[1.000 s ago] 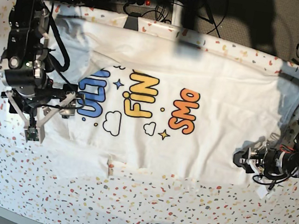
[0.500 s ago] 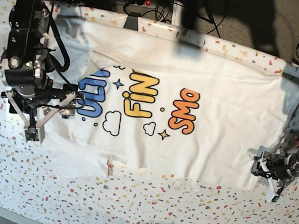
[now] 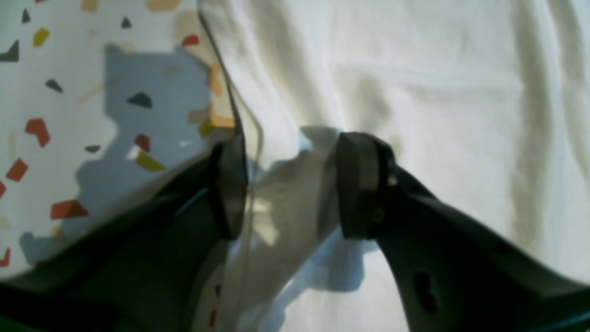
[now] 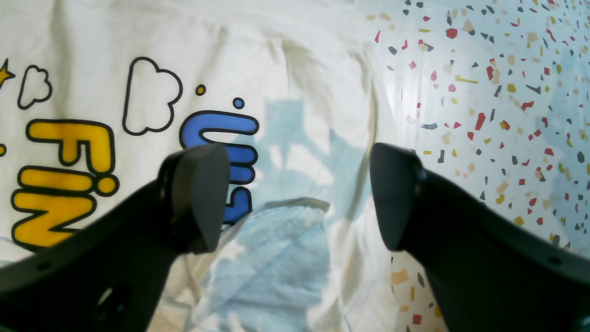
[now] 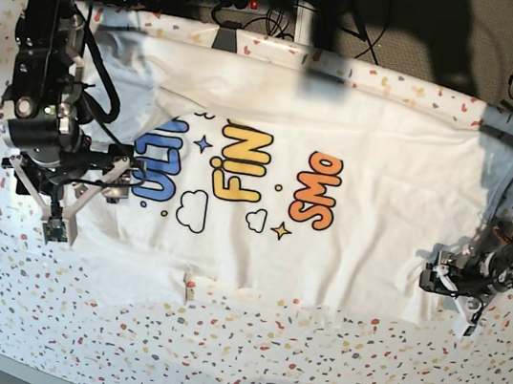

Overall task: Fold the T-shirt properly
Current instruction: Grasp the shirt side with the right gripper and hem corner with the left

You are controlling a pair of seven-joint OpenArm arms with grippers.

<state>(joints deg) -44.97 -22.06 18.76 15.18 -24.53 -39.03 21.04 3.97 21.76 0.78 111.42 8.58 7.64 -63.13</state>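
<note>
The T-shirt (image 5: pixel 319 163) is lying spread across the middle of the speckled table cover (image 5: pixel 231 362), print side up, with its near edge running along the cover's front stretch and its far edge reaching almost to the cover's back edge. It looks laid out flat this way so that both ends can be taken up for a fold.

Nearest the front right corner of the cover, the left gripper (image 3: pixel 288 184) is sitting low at the shirt's near corner. Its jaws are standing partly apart, with a raised flap of the white fabric between them, one pad right at the fabric's edge. Whether they are actually pinching the cloth cannot be told; the placement suggests it is lining up on that corner to lift it.

Farther back on the cover's left side, the right gripper (image 4: pixel 299 193) is hovering over the shirt's end beside the blue lettering (image 4: pixel 221 138). Its jaws are spread wide and holding nothing; a loose fold of fabric is lying below the gap, probably the part it means to take.
</note>
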